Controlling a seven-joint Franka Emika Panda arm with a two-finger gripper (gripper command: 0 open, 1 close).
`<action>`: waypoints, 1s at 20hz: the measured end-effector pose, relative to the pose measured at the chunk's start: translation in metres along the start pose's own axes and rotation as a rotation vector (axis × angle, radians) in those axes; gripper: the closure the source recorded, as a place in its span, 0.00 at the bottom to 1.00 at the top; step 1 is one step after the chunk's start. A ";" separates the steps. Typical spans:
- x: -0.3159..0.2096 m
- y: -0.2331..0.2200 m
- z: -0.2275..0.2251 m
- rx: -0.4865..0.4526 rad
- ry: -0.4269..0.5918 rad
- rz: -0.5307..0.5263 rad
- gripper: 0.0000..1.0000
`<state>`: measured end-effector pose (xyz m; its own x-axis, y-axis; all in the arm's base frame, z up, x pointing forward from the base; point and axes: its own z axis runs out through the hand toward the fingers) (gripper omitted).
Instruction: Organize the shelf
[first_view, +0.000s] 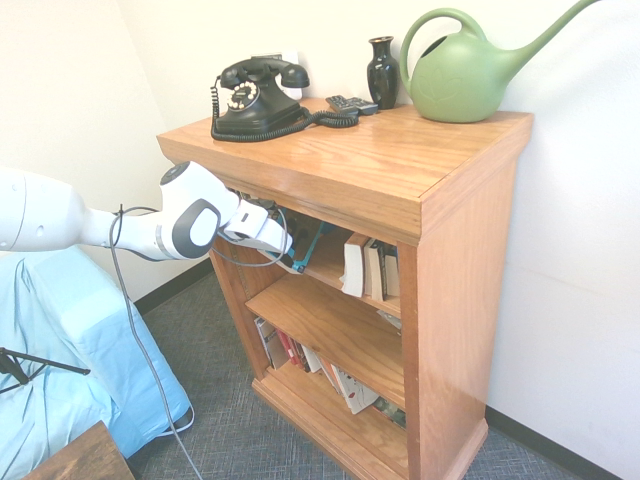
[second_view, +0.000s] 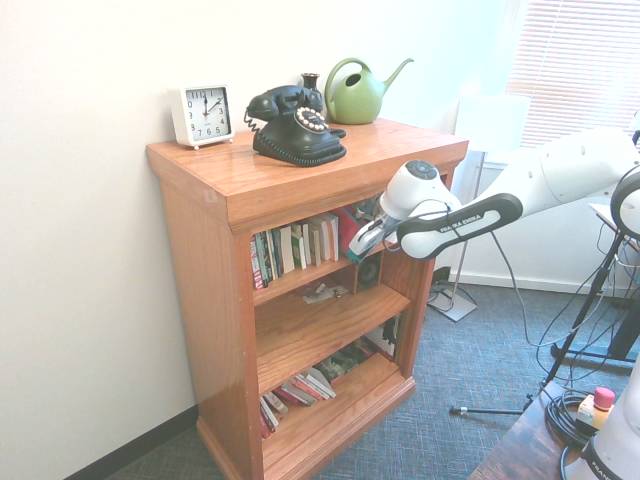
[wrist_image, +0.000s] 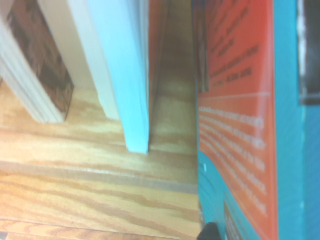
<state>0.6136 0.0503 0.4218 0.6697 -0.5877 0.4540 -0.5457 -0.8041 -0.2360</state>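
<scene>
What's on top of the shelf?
On the shelf top: a white clock, black rotary telephone, dark vase, green watering can, small dark object. Nothing else shows.

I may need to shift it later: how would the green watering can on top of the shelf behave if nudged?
The watering can looks like thin plastic, so probably light and easy to slide. Its handle could swing into the black vase beside it.
</scene>
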 end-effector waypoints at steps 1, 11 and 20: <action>-0.001 -0.001 0.000 0.000 0.000 -0.001 0.00; -0.003 -0.003 -0.002 0.002 0.002 -0.005 0.00; -0.048 0.040 -0.041 -0.018 -0.009 -0.001 0.00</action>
<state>0.5387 0.0503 0.4256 0.6748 -0.5879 0.4460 -0.5540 -0.8029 -0.2201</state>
